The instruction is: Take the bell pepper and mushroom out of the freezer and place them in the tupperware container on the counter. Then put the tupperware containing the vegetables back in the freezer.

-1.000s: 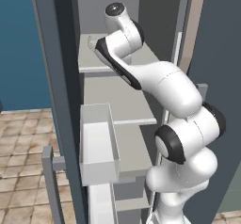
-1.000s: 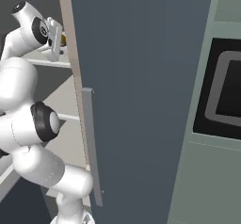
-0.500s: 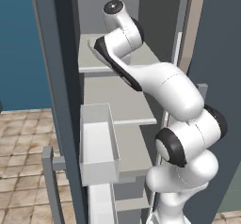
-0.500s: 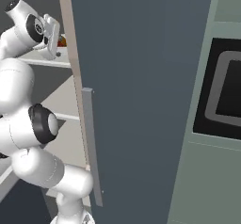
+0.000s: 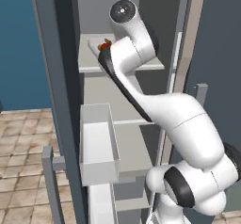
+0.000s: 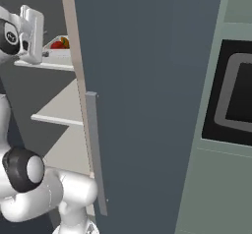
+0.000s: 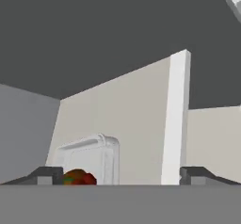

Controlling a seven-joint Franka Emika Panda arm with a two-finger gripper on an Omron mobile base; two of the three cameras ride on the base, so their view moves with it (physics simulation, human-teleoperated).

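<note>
The light-grey tupperware container sits on an upper freezer shelf. In it lie the red bell pepper and, beside it, the orange-patched mushroom. The white hand hovers just in front of the container's near end. In the hand view my gripper is open, its fingertips spread wide with nothing between them. Just beyond the left tip are the container and the bell pepper. From the left base, the arm hides most of the container; a bit of the bell pepper shows.
The open freezer door stands on the arm's left. A translucent white door bin hangs on the left door below the shelf. Lower grey shelves lie under the arm. A dark oven window is set in the cabinet at far right.
The jaws have opened wide and let go of the container, which stays on the shelf. The hand has drawn back a little from it.
</note>
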